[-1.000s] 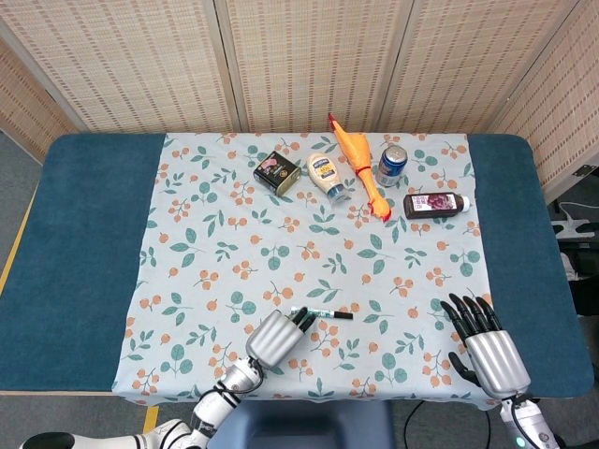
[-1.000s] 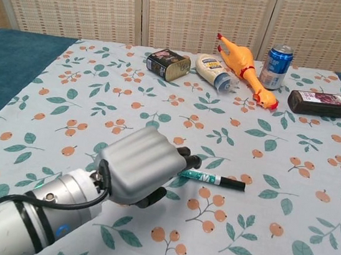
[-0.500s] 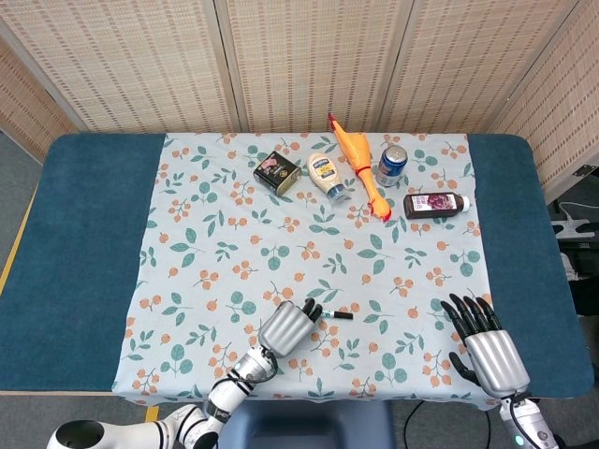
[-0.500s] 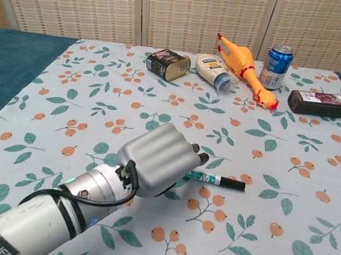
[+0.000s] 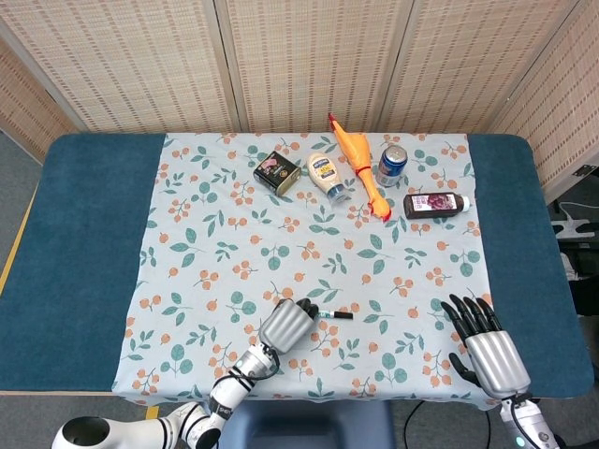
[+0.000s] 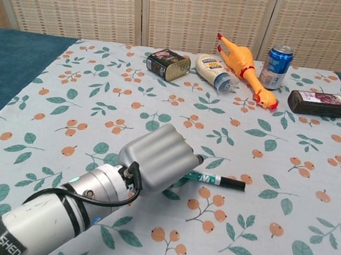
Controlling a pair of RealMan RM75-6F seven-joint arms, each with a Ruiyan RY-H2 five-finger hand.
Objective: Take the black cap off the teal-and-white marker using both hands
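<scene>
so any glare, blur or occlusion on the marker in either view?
Head view: even light, sharp, no glare; the marker is small, its teal end under the left hand. Chest view: the marker is sharp, soft shadows only; the hand hides its left end.

From my seat this reads as a staged test room, not anyone's home. I see woven folding screens closing off the back, a table with a teal cover and a leaf-and-berry printed cloth laid over it. A mismatched set of props lines the far edge: a small tin, a mayonnaise bottle, a rubber chicken, a drinks can, a dark bottle.
</scene>
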